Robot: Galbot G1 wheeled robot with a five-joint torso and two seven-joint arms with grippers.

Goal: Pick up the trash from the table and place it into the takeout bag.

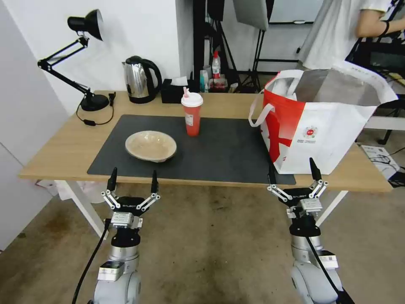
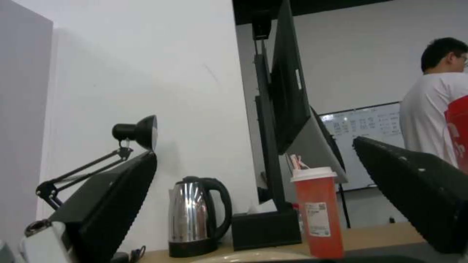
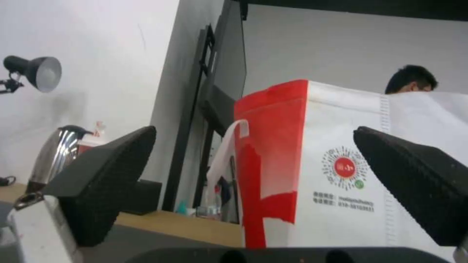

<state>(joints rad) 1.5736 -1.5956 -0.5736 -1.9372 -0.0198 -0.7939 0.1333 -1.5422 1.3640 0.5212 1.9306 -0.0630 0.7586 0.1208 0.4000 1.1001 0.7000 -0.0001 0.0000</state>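
Two grippers held low before the near edge of the table [image 1: 63,152], fingers pointing up – both spread wide, holding nothing. Left gripper [image 1: 132,180] just short of the shallow beige bowl [image 1: 150,145] lying on the dark grey mat [image 1: 228,147]. Behind the bowl, upright on the mat, the red drink cup [image 1: 192,114] with white lid and straw. Right gripper [image 1: 292,172] in front of the takeout bag [image 1: 337,135] – bag standing open at the mat's right end, foil lining showing. Steel kettle [image 1: 140,79] and black tissue box [image 1: 174,92] along the far edge.

white wall [image 1: 139,29], brown floor [image 1: 211,253], whiteboard [image 2: 365,138]
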